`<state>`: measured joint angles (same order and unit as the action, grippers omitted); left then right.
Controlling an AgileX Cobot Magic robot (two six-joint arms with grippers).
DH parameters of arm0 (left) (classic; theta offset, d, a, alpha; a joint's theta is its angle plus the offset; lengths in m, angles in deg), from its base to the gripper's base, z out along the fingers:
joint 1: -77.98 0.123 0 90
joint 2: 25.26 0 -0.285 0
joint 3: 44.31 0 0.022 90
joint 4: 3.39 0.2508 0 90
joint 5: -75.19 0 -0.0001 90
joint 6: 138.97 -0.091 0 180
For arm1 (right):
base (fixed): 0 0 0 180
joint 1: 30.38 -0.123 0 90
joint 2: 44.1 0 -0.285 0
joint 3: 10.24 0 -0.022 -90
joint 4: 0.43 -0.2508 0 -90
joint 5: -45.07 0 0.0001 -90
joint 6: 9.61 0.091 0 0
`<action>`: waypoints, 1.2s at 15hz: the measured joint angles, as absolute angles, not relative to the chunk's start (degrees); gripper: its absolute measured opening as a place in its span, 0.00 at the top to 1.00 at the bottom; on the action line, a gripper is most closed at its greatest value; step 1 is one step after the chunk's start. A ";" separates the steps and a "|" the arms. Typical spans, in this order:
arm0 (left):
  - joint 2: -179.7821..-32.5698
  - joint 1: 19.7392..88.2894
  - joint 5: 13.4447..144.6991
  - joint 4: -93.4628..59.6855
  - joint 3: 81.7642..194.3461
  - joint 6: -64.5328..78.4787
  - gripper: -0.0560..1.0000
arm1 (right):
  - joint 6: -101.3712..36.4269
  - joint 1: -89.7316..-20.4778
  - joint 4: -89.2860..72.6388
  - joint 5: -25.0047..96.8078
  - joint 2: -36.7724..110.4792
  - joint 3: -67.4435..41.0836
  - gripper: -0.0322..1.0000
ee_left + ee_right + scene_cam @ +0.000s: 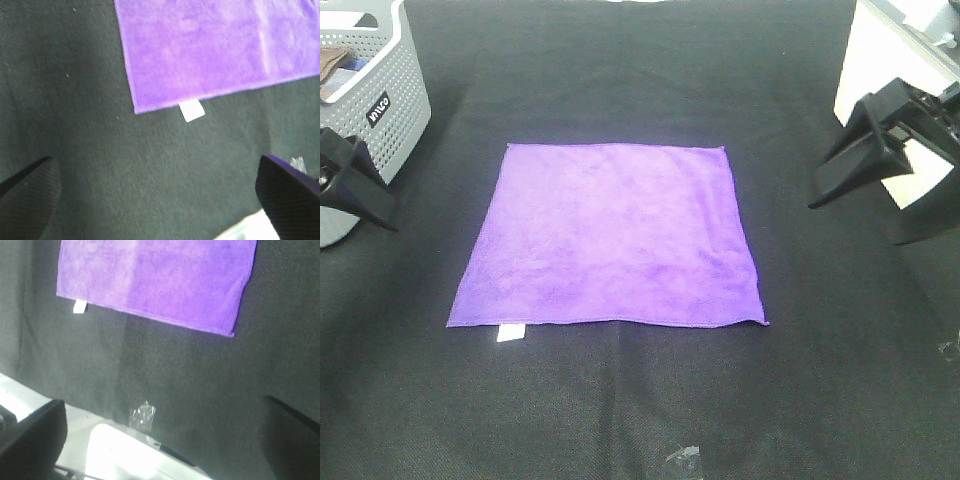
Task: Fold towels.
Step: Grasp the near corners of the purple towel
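**Clerk:** Item one, the task piece?

**Checker:** One bright purple towel, square, with stitched edges. It lay flat and unfolded, in a single layer, on the black worktop. One small white tag stuck out from the towel's near edge at its near-left corner and rested on the worktop.

**Clerk:** Item two, the left claw?

**Checker:** The left claw stood off the towel's left edge, apart from it and touching no cloth. Its two dark fingers were spread wide, with nothing between them but bare worktop. The tagged corner showed ahead of it in the left wrist view.

**Clerk:** Item three, the right claw?

**Checker:** The right claw stood off the towel's right edge, well apart from it. Its fingers were likewise parted wide and held nothing.

**Clerk:** Sundries?

**Checker:** One grey perforated basket with a small dark label sat beyond the towel's far-left corner, clear of the cloth. A brownish cloth showed inside it, mostly cut off by the frame. One pale box-like object sat beyond the towel's far-right corner; what it was could not be told. One scrap of clear tape lay on the worktop nearer than the towel's near edge, toward its right half.
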<state>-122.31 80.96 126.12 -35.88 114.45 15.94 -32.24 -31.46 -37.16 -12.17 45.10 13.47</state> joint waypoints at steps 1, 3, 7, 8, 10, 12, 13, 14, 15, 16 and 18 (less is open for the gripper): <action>-123.35 80.96 125.78 -36.28 114.50 15.88 0.01 | -32.24 -31.46 -37.44 -10.97 46.31 13.47 0.04; -126.96 80.96 125.72 -37.20 114.50 14.62 0.01 | -32.53 -31.46 -38.02 -8.73 51.52 12.44 0.04; -136.64 80.73 125.38 -40.29 117.77 10.44 0.01 | -35.45 -31.46 -40.25 -7.13 64.93 8.02 0.04; -139.04 79.87 125.15 -40.46 119.20 9.98 0.01 | -35.79 -31.46 -40.48 -6.61 67.97 7.22 0.04; -143.74 77.18 124.69 -40.40 122.30 9.75 0.01 | -37.46 -31.46 -41.05 -5.52 72.66 6.76 0.04; -148.61 75.40 124.58 -40.40 125.16 9.81 0.01 | -38.83 -31.46 -41.28 -4.78 76.04 6.76 0.04; -150.68 74.83 124.41 -40.40 126.25 9.81 0.01 | -39.17 -31.46 -41.40 -4.03 77.53 6.76 0.04; -152.22 74.25 124.35 -40.35 127.17 9.81 0.01 | -39.35 -31.46 -41.57 -3.40 78.57 6.76 0.04; -152.68 74.08 124.35 -40.23 127.57 9.81 0.01 | -39.69 -31.46 -41.68 -2.77 79.14 6.76 0.04; -153.20 74.08 124.63 -40.23 127.97 9.86 0.01 | -40.15 -31.46 -42.37 -2.43 79.31 6.76 0.04; -153.66 74.08 125.26 -39.95 128.43 9.98 0.01 | -41.35 -31.46 -44.09 -2.32 79.65 6.71 0.04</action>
